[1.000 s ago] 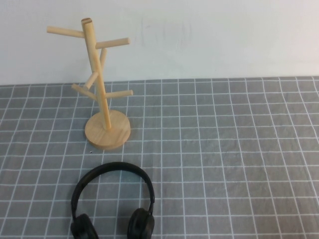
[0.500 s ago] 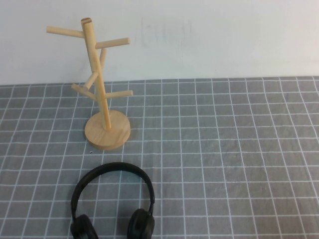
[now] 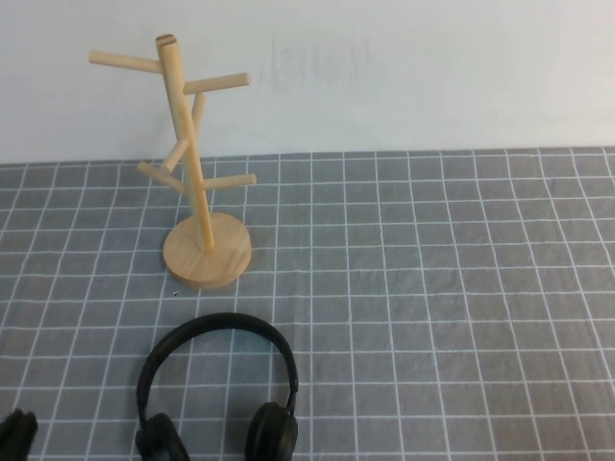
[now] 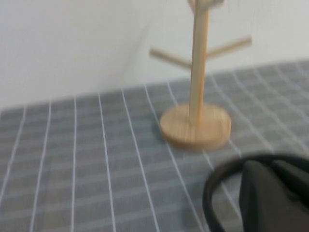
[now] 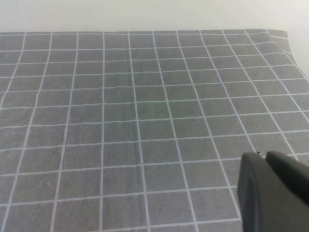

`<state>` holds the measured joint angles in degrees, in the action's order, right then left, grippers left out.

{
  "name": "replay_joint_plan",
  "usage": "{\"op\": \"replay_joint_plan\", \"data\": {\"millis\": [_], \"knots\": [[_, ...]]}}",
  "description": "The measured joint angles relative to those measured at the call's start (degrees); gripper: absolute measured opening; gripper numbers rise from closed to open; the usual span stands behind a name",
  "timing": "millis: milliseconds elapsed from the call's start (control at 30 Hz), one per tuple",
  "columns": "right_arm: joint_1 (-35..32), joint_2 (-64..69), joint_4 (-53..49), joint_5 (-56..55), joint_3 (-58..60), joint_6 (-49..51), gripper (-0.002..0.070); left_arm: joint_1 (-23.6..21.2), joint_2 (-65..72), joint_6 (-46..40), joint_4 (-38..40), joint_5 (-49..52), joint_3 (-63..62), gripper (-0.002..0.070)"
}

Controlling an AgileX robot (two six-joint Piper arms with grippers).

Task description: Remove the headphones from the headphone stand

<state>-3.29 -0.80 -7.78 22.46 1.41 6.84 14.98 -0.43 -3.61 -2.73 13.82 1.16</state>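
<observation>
High view: black over-ear headphones with thin arched band and two round padded cups lie flat, in front of the light wooden pegged stand, off its pegs. Left gripper sits beside them, right gripper well away; grip of each: cannot tell.

The left gripper edges into the high view at about eight o'clock, low at the near-left corner, only a dark tip showing. The right gripper appears only in its own wrist view, as a dark finger hanging above the table.
</observation>
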Motion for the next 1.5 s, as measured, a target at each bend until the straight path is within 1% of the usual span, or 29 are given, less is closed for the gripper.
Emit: {"op": "replay_joint_plan", "data": {"millis": [133, 400, 533, 667, 733, 1500], "knots": [[0.00, 0.00, 0.00, 0.00, 0.00, 0.00, -0.0009, 0.00, 0.00, 1.90, 0.35, 5.46, 0.25, -0.0002], [0.00, 0.00, 0.00, 0.00, 0.00, 0.00, -0.0009, -0.24, 0.00, 3.26, 0.72, 6.45, 0.25, -0.0002], [0.00, 0.00, 0.00, 0.00, 0.00, 0.00, -0.0009, -2.93, -0.23, 3.61, 0.82, 6.71, 0.15, -0.0002], [0.00, 0.00, 0.00, 0.00, 0.00, 0.00, -0.0009, -5.87, -0.16, 6.82, 0.94, 6.84, 0.15, -0.0002], [0.00, 0.00, 0.00, 0.00, 0.00, 0.00, -0.0009, -6.60, -0.26, 7.65, 0.94, 6.84, 0.15, -0.0002], [0.00, 0.00, 0.00, 0.00, 0.00, 0.00, -0.0009, -6.83, -0.26, 7.05, 0.94, 6.93, 0.15, -0.0002]]}}
